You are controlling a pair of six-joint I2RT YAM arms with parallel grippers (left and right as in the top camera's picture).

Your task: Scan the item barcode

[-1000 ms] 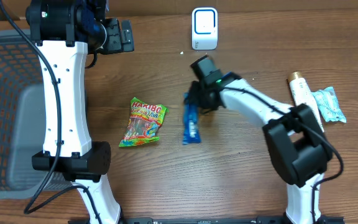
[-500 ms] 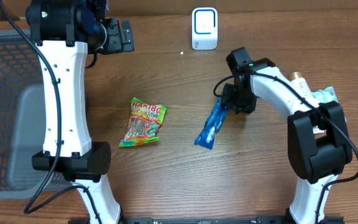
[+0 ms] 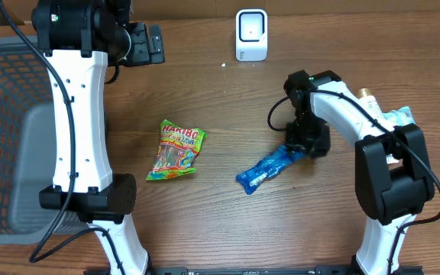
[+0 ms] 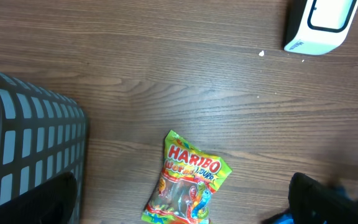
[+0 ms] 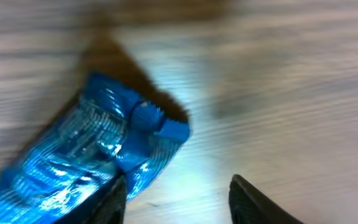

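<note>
The blue snack packet (image 3: 266, 169) lies flat and slanted on the wooden table, right of centre. My right gripper (image 3: 308, 141) hovers over its upper right end. In the right wrist view the jaws stand open (image 5: 179, 200) with bare table between them, and the packet's crimped end (image 5: 104, 155) lies beside the left finger without being gripped. The white barcode scanner (image 3: 251, 34) stands at the back centre and also shows top right in the left wrist view (image 4: 321, 23). High at the back left, my left gripper (image 3: 147, 44) is wide open and holds nothing (image 4: 185, 202).
A Haribo bag (image 3: 176, 150) lies left of centre, below the left wrist camera (image 4: 188, 186). A grey mesh basket (image 3: 6, 137) fills the left edge. A cream tube (image 3: 373, 114) and a pale blue packet (image 3: 403, 128) lie at the far right.
The right gripper carried the blue packet rightward from the table's centre, then opened. The packet now lies on the table, turned to a slant. The left arm has not moved.
</note>
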